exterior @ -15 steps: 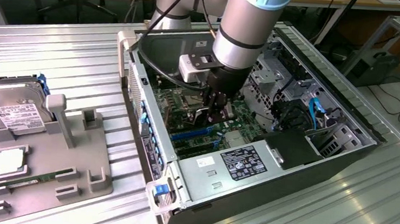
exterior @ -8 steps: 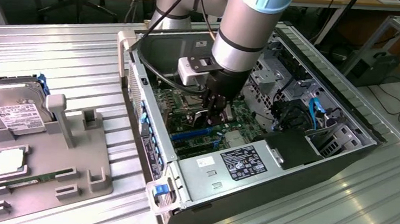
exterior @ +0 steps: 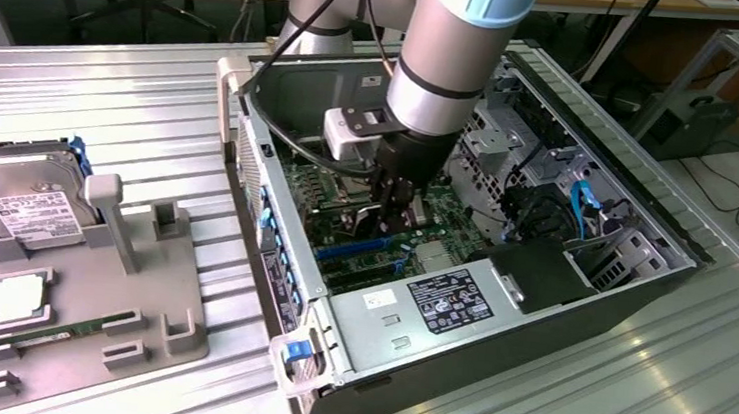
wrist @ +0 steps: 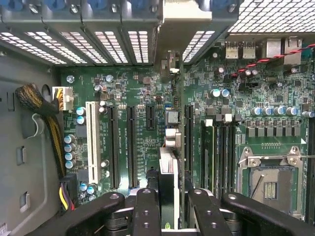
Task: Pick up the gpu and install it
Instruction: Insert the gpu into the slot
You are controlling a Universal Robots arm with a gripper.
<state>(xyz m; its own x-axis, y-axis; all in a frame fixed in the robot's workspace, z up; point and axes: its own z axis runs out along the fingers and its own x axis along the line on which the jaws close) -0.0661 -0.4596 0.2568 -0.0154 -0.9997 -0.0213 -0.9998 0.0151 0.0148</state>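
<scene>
My tool [wrist: 167,206], clenched on the gpu [wrist: 170,88], holds it edge-on above the motherboard [wrist: 138,98]; I should keep it square to the slot.

A ribbed, silvery metal table [exterior: 124,105] carries everything. In the exterior view, an open computer case [exterior: 575,315] lies on its side on the table, toward that view's right, its motherboard facing up. On that view's left, a grey parts holder [exterior: 168,300] sits flat on the table, close beside the case, bearing a silver hard drive [exterior: 22,199], a narrow green memory stick [exterior: 58,330] and a square processor chip [exterior: 16,302].
</scene>
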